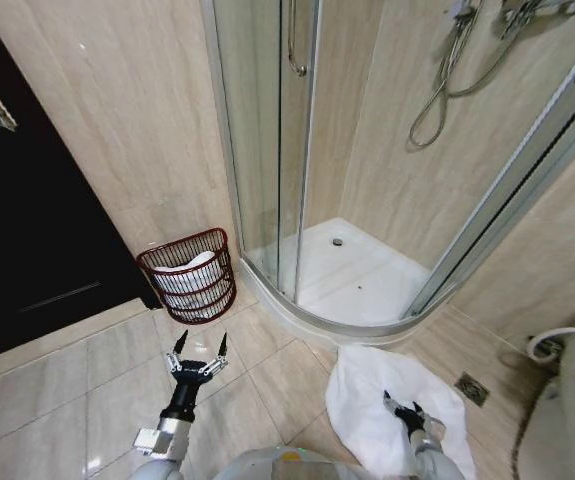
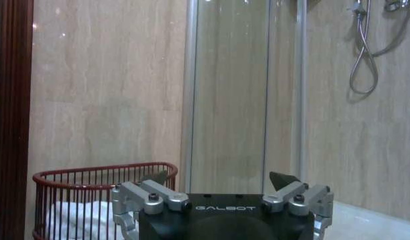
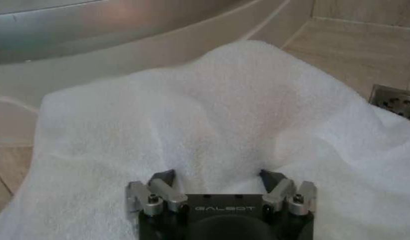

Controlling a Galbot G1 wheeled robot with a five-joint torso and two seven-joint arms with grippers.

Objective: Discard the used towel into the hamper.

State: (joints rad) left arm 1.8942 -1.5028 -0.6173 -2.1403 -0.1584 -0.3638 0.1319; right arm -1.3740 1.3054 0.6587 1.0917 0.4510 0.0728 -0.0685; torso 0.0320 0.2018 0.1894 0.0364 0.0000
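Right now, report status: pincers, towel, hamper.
Right pincer open, down on towel. Left pincer open, empty, facing hamper. Hamper already holds white cloth. Floor between them bare.

"GALBOT" is printed on the left end effector [image 2: 220, 181] and the right end effector [image 3: 218, 179].

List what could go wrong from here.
1. The right gripper has its jaws open, pressed into the towel; a thin pinch may slip when it lifts.
2. The hamper already holds white cloth, so the large towel may hang over its rim.
3. The towel lies beside the shower base; carried low, it could drag across the floor.
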